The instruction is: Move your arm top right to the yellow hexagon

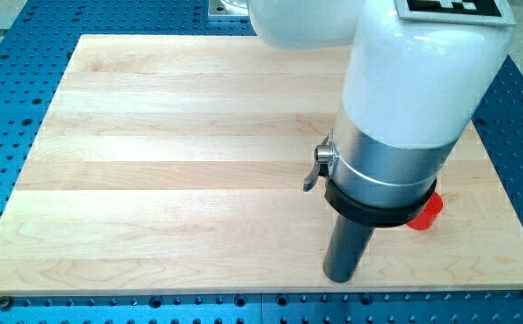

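My tip (pixel 341 277) rests on the wooden board (pixel 171 171) near the view's bottom edge, right of centre. A red block (pixel 426 211) shows partly behind the arm's body, up and to the right of my tip; its shape cannot be made out. No yellow hexagon is visible; the arm's large white and grey body (pixel 405 99) hides much of the board's right side.
The board lies on a blue perforated table (pixel 9 81). A small metal clamp lever (pixel 320 162) sticks out from the arm's left side. The board's bottom edge runs just below my tip.
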